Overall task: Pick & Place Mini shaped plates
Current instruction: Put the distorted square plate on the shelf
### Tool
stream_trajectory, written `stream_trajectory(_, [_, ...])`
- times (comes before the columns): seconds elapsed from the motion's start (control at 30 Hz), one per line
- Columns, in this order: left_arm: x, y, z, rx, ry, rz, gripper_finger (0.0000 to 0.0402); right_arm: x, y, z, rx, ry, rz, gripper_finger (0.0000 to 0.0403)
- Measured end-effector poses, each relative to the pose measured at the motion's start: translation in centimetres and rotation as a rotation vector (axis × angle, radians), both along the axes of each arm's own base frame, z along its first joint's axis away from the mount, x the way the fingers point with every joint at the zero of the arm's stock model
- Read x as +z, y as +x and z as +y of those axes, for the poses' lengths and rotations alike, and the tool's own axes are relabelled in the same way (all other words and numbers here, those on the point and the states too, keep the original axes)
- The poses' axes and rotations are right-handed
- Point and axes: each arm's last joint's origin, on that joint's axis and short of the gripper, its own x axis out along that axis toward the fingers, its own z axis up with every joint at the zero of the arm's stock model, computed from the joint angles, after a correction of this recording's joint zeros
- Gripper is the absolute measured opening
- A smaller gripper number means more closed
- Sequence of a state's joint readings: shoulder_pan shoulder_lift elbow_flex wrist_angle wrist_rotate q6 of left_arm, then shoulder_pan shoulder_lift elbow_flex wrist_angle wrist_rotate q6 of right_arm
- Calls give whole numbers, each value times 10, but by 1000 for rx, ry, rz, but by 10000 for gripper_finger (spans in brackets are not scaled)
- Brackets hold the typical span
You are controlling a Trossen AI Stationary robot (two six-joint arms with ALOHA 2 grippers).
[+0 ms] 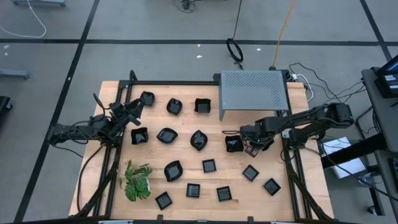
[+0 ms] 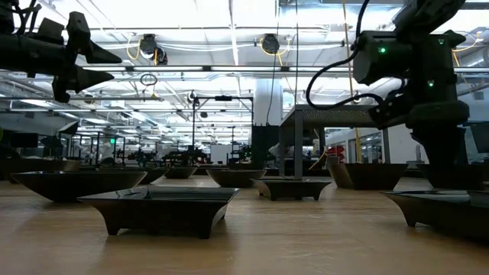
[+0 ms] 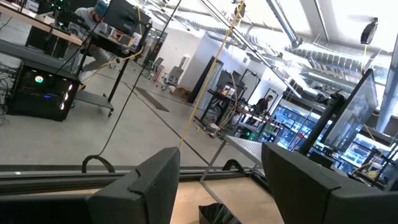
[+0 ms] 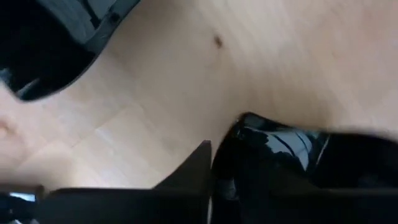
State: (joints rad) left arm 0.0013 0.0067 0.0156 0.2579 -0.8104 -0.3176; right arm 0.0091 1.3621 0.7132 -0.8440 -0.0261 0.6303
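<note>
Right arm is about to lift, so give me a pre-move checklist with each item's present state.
1. Right tool down at a black dish: ok.
2. Finger against the dish rim: ok.
3. Grip fully closed on the dish: cannot tell.
4. Nearest dish stands apart from it: ok.
5. Left tool open, waiting at the table's left side: ok.
6. Metal stand beside the right arm, apart from it: ok.

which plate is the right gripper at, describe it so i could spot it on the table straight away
Start at the grey perforated metal stand at the table's far edge. Just in front of its front edge, the right gripper is down at a glossy black dish, last in the middle row of plates. It is the only dish with a gripper on it; the left gripper hangs open, apart from any plate.
</note>
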Motion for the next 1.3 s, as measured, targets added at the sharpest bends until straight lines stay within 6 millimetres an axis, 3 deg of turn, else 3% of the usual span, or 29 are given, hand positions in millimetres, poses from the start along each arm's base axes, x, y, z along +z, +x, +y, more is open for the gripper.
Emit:
stream_trajectory(0.1, [0, 0, 0, 0, 0, 0, 230, 0, 0, 5, 41, 6, 3, 7])
stream_trajectory(0.23, [0, 0, 0, 0, 0, 0, 230, 5, -4, 14, 95, 81, -6, 3])
stream_trajectory(0.4, [0, 0, 0, 0, 0, 0, 230, 26, -15, 26, 212, 145, -123, 1])
stream_trajectory(0.57, [0, 0, 0, 0, 0, 0, 230, 59, -28, 32, 350, 114, -373, 0])
stream_trajectory(0.7, [0, 0, 0, 0, 0, 0, 230, 96, -30, 30, 439, -64, -679, 0])
stream_trajectory(0.83, [0, 0, 0, 0, 0, 0, 230, 134, -29, 18, 370, -376, -910, 0])
stream_trajectory(0.93, [0, 0, 0, 0, 0, 0, 230, 156, -29, 4, 271, -577, -953, 0])
stream_trajectory(1.17, [0, 0, 0, 0, 0, 0, 230, 195, -31, -34, 24, -892, -864, 0])
stream_trajectory(1.3, [0, 0, 0, 0, 0, 0, 230, 207, -33, -61, -139, -964, -783, 0])
